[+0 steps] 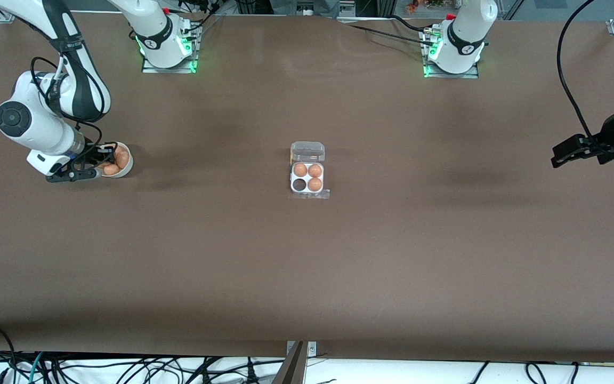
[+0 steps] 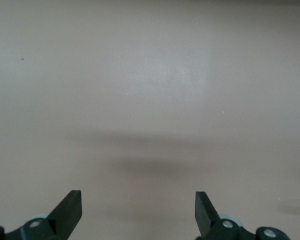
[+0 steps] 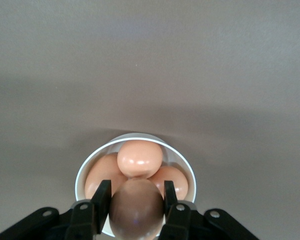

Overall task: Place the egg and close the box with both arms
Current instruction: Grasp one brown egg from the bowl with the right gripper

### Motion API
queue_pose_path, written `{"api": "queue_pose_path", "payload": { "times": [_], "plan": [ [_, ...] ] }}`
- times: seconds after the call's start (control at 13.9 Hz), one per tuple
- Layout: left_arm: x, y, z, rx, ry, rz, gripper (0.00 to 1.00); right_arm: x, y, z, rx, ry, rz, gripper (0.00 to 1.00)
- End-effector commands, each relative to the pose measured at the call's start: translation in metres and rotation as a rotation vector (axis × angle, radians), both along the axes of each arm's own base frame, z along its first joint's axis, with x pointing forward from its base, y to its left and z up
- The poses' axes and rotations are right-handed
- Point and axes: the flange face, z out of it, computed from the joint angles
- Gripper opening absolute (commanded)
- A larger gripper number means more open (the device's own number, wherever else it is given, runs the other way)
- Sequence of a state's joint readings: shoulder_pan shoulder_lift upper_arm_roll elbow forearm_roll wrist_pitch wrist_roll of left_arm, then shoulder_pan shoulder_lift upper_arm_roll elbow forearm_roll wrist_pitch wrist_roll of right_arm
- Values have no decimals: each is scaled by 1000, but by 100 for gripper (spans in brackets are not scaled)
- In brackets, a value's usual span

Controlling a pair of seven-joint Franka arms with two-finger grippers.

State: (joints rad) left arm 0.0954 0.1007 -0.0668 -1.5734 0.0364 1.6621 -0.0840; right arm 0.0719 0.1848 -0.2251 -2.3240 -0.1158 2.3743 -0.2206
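Observation:
The box (image 1: pixel 308 177) sits mid-table, its clear lid (image 1: pixel 307 151) open toward the robots' bases. It holds three orange-brown eggs; the cell nearest the front camera on the right arm's side (image 1: pixel 299 184) is empty. My right gripper (image 1: pixel 96 166) is at the round white bowl (image 1: pixel 124 169), near the right arm's end of the table. In the right wrist view it (image 3: pixel 136 200) is shut on an egg (image 3: pixel 136 207), just above the bowl (image 3: pixel 182 156) with three more eggs. My left gripper (image 1: pixel 565 153) waits open and empty over bare table at the left arm's end; its fingers (image 2: pixel 70 207) are wide apart.
The brown table (image 1: pixel 307 256) stretches wide around the box. The arms' green-lit bases (image 1: pixel 168 50) stand along the edge farthest from the front camera. Cables hang past the edge nearest the front camera.

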Motion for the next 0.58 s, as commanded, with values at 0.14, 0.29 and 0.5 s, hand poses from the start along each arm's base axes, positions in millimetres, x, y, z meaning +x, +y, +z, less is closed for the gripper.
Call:
{"api": "queue_pose_path", "payload": {
  "times": [0.14, 0.29, 0.5],
  "plan": [
    [0, -1, 8, -6, 6, -5, 100, 44, 33, 39, -30, 58, 14, 29],
    [0, -2, 8, -7, 6, -7, 100, 69, 75, 52, -52, 91, 0, 29],
    [0, -1, 8, -6, 6, -5, 100, 94, 141, 60, -37, 75, -64, 29]
  ]
}}
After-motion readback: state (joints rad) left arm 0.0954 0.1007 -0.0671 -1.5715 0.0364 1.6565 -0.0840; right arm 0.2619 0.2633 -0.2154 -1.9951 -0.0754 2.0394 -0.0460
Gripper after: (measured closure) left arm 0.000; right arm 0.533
